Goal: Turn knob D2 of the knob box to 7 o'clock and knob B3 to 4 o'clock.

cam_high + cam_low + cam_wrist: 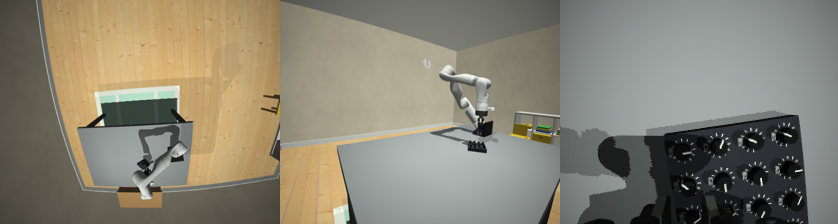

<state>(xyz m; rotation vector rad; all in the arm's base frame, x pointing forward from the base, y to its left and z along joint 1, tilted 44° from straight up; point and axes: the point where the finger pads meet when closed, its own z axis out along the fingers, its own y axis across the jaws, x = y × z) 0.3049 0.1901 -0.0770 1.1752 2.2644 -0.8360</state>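
Soft light falls on the floor (pixel 149 50) (pixel 310 174), leaving the outer ground (pixel 20 112) dim. The arm (pixel 162 162) (pixel 465 78) throws a dark, jagged shadow on the desk (pixel 112 154) (pixel 442 179). The top view bows lines near its edges; the wrist view is dark, its knob names too blurred to read.

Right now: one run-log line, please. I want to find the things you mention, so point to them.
fingers (pixel 146 170) (pixel 479 132): slightly apart, empty | knob box (pixel 142 161) (pixel 477 150) (pixel 737 160): on table (pixel 112 154) (pixel 429 186) (pixel 710 50) | contact: none visible
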